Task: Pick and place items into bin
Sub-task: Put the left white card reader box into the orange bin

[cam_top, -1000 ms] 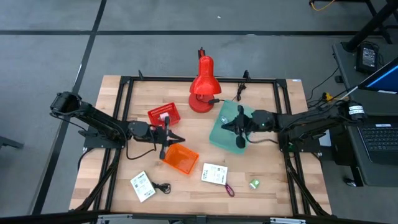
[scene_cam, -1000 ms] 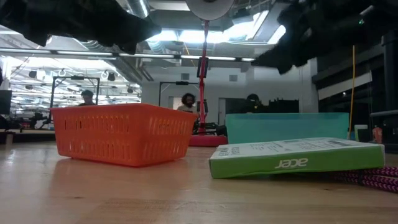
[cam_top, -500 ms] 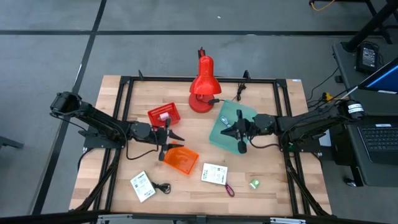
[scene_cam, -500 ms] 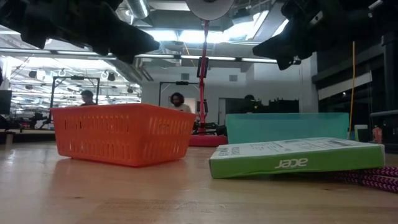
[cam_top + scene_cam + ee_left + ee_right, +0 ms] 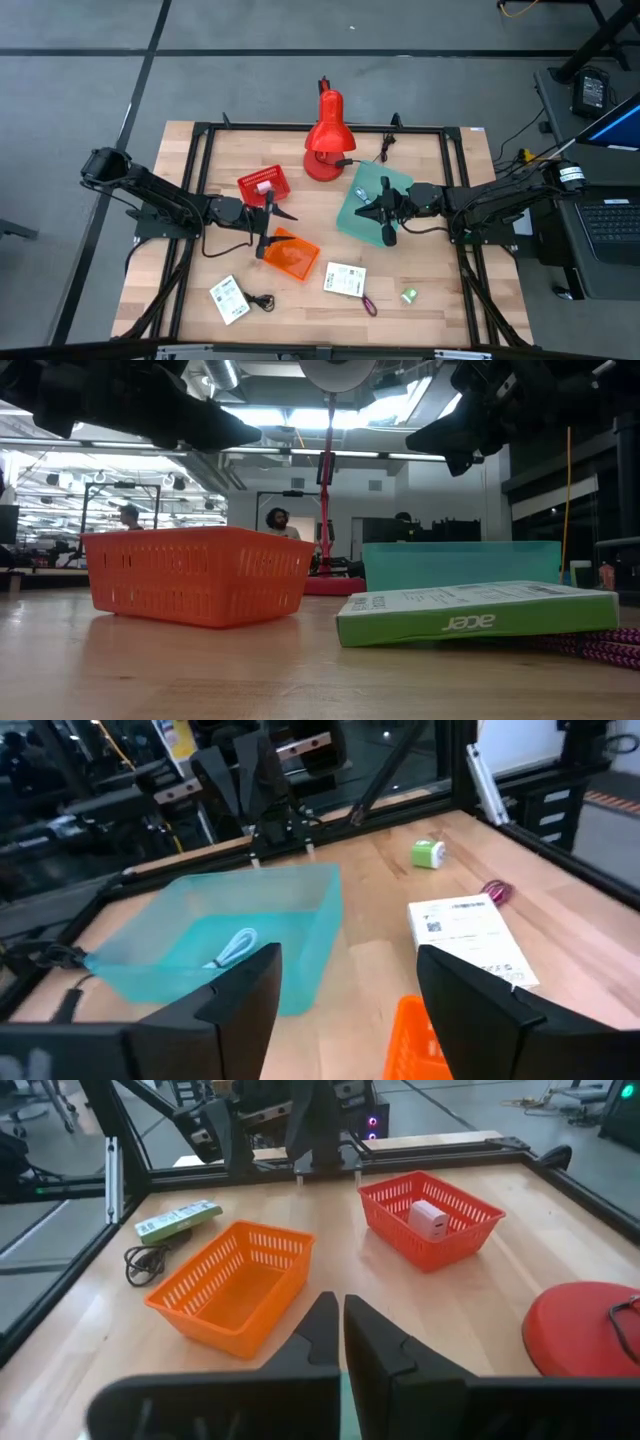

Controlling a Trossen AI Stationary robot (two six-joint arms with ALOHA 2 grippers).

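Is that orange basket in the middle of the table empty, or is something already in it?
Empty, as far as shows. The right wrist view looks into the orange basket and shows only bare mesh floor; from above nothing shows inside either.

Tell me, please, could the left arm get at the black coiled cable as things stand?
Probably yes: the left end effector hangs open above the table, and the black coiled cable lies uncovered, with only a white and green box beside it.

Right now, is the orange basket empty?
Yes: the right wrist view looks down into the orange basket and shows only its bare mesh floor, with nothing lying inside.
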